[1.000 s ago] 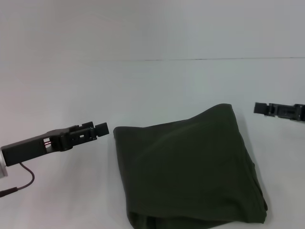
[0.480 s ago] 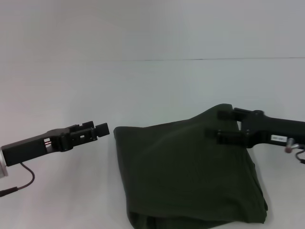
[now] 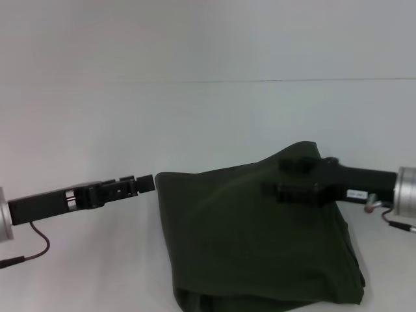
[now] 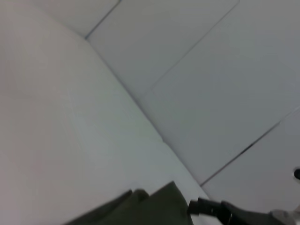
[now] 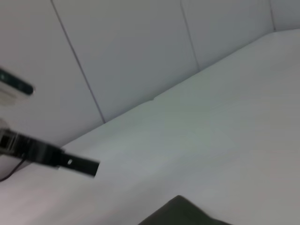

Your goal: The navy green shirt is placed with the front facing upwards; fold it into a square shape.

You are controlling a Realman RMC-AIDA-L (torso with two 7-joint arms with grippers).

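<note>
Since a second ago the right end effector [image 3: 283, 177] has come in from the right edge of the head view and now hangs over the far right part of the navy green shirt [image 3: 257, 240], its two dark fingers [image 3: 294, 190] spread wide apart and pointing toward the robot's left; whether they touch the cloth cannot be told. Half a second ago it stood a little farther to the right. The left end effector [image 3: 144, 183] has dropped slightly and sits just beside the shirt's far left corner, its tip almost at the cloth edge; its fingers are wide open, holding nothing.

Outward from there, the shirt lies folded into a rough square on the white counter [image 3: 84, 130], plain green side up, with a thick rolled edge along the near side and a raised point at the far right corner. In the left wrist view that corner [image 4: 154, 208] shows with the right arm's tip [image 4: 206, 206] next to it. In the right wrist view the left arm [image 5: 51, 157] reaches across the counter beyond a bit of green cloth [image 5: 180, 213].
</note>
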